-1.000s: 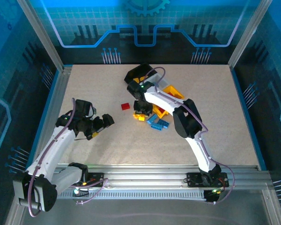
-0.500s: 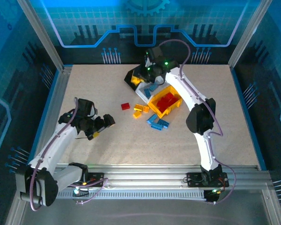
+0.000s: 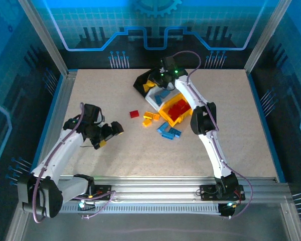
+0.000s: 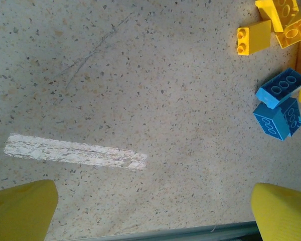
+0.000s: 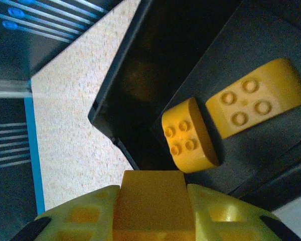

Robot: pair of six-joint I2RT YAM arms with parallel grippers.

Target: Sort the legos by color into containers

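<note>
The left gripper [image 3: 110, 133] is hovering low over bare table at the left, its yellow fingers [image 4: 21, 211] standing wide apart with nothing between them. To its right the loose legos are lying in a short row: a red brick [image 3: 135, 114] nearest that gripper, then yellow bricks [image 3: 150, 119], then blue bricks [image 3: 169, 132]. In the left wrist view the three blue bricks are sitting up and to the right of the fingers.

Farther right, the black bin [image 5: 119, 75] is heading the row of containers, with the white bin [image 3: 152, 92] and the yellow bin [image 3: 167, 117] beside it. The right gripper [image 5: 153, 221] is clamping a yellow-orange brick [image 5: 151, 193] directly over the black bin's near edge. Two yellow bricks [image 5: 190, 135] are already resting inside. In my judgement, release calls for the brick to be clear of the rim, over the bin's hollow.
</note>
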